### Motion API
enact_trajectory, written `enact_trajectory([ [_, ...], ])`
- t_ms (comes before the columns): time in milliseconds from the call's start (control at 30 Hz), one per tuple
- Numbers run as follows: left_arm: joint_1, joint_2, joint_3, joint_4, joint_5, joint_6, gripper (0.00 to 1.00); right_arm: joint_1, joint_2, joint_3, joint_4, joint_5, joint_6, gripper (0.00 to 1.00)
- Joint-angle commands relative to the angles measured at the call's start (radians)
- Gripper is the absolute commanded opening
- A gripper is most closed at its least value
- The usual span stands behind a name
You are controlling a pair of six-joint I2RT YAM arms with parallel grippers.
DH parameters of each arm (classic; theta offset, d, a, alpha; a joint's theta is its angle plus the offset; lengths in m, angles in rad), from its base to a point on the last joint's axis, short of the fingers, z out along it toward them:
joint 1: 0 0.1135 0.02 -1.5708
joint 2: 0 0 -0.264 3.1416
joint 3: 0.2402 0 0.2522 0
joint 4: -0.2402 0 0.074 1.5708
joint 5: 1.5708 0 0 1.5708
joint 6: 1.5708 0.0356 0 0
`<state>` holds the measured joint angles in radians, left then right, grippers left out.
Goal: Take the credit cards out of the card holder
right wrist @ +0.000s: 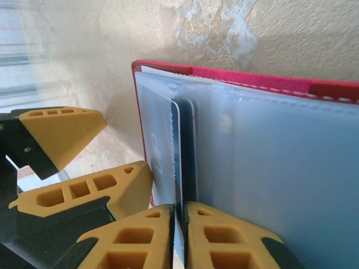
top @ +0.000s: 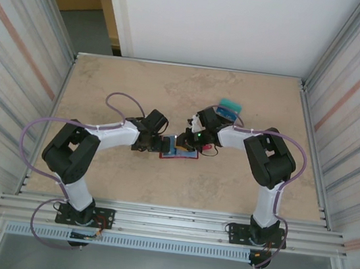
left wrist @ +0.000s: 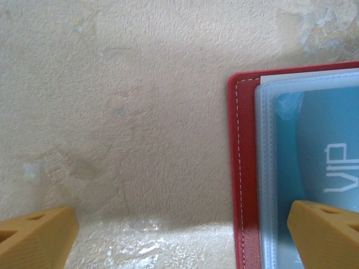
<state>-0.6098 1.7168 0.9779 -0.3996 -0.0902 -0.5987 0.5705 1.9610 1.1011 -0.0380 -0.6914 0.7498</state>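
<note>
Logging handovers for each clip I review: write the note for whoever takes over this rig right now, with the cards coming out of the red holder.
Left gripper: open, one finger over a page of the open card holder.
Right gripper: closing on the edge of a credit card that sits in a clear pocket.
Done: a teal card pile lies apart, past the right gripper.
Left: draw the card between the right fingers out; a VIP card shows in a pocket by the left finger; check the remaining pockets.

Beige marbled table (top: 140, 83), ribbed metal walls (top: 18, 53), white panel (top: 228, 21)
</note>
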Motion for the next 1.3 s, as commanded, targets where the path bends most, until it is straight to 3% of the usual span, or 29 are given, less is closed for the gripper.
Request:
enact_trajectory([
  [0, 0.012, 0.035, -0.003, -0.067, -0.014, -0.005, 0.99, -0.002, -0.035, -0.007, 0.066, -0.069, 0.022, 0.11],
  [733, 0.025, 0.04, 0.004, -0.084, -0.023, 0.0, 0.99, -0.06, -0.094, -0.049, 0.03, -0.044, -0.007, 0.06],
  [967, 0.025, 0.051, 0.006, -0.077, -0.01, 0.001, 0.99, -0.044, -0.081, -0.044, 0.051, -0.052, 0.007, 0.19],
  [1200, 0.025, 0.051, 0.005, -0.075, -0.004, 0.001, 0.99, -0.021, -0.052, -0.036, 0.089, -0.05, 0.024, 0.2],
  [1267, 0.026, 0.05, 0.005, -0.076, -0.003, 0.002, 0.99, -0.021, -0.05, -0.031, 0.086, -0.042, 0.023, 0.15],
])
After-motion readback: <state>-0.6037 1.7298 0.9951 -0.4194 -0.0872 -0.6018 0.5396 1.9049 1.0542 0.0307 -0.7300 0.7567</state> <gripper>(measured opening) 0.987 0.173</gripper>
